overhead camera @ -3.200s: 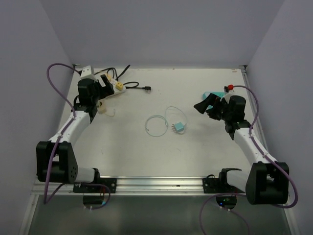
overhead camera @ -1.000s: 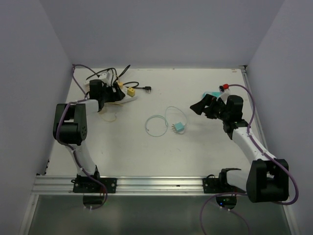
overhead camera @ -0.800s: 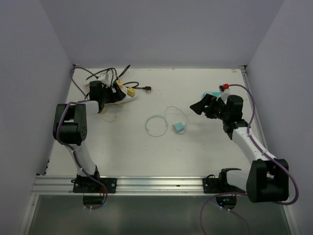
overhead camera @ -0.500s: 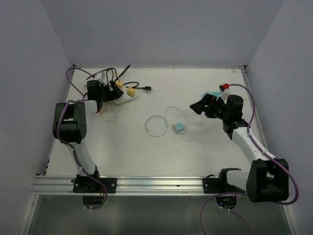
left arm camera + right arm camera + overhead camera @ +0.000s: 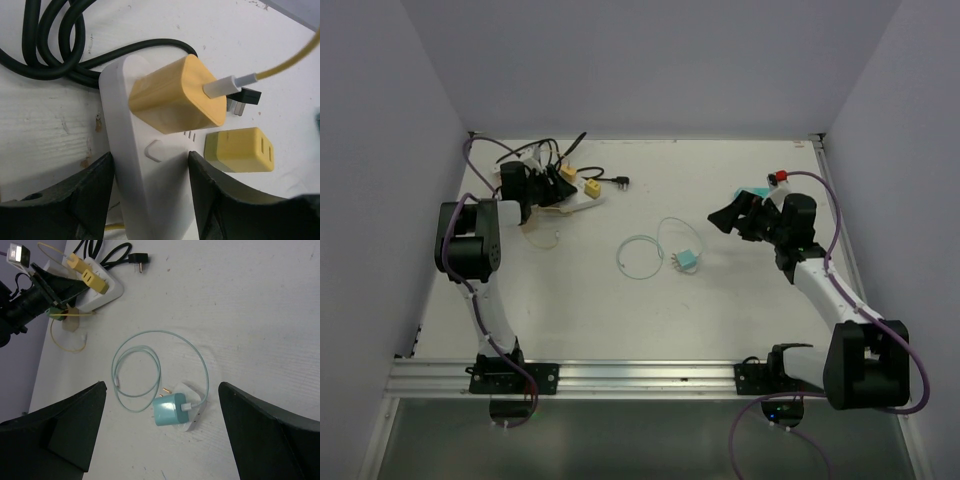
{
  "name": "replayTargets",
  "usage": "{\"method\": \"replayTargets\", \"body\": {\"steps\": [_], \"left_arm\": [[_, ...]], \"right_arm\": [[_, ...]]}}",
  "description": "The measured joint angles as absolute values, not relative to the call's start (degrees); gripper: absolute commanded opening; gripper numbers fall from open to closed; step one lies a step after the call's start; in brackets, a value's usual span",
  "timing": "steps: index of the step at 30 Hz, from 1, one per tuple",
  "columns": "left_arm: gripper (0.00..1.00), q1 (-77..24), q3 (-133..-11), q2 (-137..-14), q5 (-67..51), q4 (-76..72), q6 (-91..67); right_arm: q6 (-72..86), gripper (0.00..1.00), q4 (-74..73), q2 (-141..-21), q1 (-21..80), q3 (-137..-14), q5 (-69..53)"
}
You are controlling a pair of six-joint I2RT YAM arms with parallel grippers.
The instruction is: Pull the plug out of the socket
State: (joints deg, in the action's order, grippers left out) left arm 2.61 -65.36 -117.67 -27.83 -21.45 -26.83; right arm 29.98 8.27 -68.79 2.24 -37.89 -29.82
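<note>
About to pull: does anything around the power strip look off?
Nothing broken. The black cable is bunched in loops against the white power strip, and a small yellow adapter sits at its edge.

White, scuffed table (image 5: 740, 300). A white power strip (image 5: 160, 195) lies at its far-left corner, with a black cord (image 5: 50, 45) coiled just behind it and a black plug (image 5: 619, 181) near its right end. Well right of the strip and nearer — a teal charger (image 5: 170, 409) with its looped cable (image 5: 150, 331).

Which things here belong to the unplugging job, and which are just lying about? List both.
Job: power strip, yellow plug, left hand astride the strip.
Lying about: teal charger, teal cable loop, loose black plug, open right hand.
</note>
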Motion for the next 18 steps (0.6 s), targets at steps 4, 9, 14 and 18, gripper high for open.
{"method": "replayTargets", "body": {"steps": [4,9,14,18], "left_arm": [[0.49,2.6,-65.5,-117.8,-29.7,-22.1,-27.7],[0.29,2.6,-65.5,-117.8,-31.4,-23.0,-29.4],[0.15,2.6,-64.6,-117.7,-33.0,-25.5,-31.5],[0.04,2.6,-60.8,-115.8,-34.5,-28.9,-34.3]], "right_arm": [[30.0,0.98,8.3,-69.1,2.2,-37.9,-29.8],[30.0,0.98,8.4,-69.1,2.2,-37.9,-30.0],[30.0,0.98,8.6,-69.1,2.2,-37.9,-30.8],[30.0,0.98,8.7,-69.1,2.4,-37.9,-31.2]]}}
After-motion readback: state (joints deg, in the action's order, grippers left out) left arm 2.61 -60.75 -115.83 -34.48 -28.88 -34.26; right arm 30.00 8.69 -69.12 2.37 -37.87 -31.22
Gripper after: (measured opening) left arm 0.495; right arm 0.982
